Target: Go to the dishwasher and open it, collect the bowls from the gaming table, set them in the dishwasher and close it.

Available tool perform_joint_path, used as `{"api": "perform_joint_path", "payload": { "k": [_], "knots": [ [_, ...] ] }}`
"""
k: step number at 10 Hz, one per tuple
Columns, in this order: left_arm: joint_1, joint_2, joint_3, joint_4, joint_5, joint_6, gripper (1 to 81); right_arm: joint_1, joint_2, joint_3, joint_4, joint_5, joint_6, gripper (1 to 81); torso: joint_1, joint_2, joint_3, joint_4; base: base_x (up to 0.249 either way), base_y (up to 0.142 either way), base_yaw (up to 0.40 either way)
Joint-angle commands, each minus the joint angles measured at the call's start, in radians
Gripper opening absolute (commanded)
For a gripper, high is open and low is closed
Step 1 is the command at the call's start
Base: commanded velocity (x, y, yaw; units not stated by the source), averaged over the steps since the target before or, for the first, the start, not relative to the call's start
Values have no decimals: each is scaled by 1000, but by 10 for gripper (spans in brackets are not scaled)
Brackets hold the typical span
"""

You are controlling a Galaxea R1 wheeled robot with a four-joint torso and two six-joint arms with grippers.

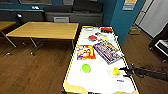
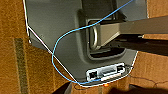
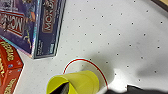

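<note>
While the right gripper (image 1: 122,70) reaches in over the gaming table (image 1: 100,82), it meets a small yellow bowl (image 1: 115,71) on the white table top; I can't tell whether its fingers are spread or pinching. This looks like the collecting step, needing a firm hold. Beyond sit a green bowl (image 1: 85,67) and a Monopoly box (image 3: 30,25).

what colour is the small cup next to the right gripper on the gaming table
Yellow. The cup shows best in the right wrist view, lying over a red circle on the white table top.
</note>
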Motion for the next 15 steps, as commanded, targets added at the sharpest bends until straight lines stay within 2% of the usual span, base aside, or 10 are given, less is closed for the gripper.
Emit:
{"api": "perform_joint_path", "payload": {
  "k": [1,6,9,10,14,15],
  "knots": [
    [8,-7,-1,-6,64,1,811,143,-39,-22,24,-33,24,811,0,0,0,0,0,0,0],
    [7,-4,-1,-6,64,1,811,137,-11,-20,33,-24,22,811,0,0,0,0,0,0,0],
    [13,-5,-3,-8,62,1,811,119,40,-30,33,2,24,811,0,0,0,0,0,0,0],
    [15,-5,-10,-23,62,1,811,108,55,-30,33,21,24,811,0,0,0,0,0,0,0],
    [18,-4,-18,-28,62,1,811,68,63,-52,53,42,24,811,0,0,0,0,0,0,0],
    [18,-4,-18,-29,62,1,811,62,54,-53,56,42,25,10,0,0,0,0,0,0,0]
  ]
}}
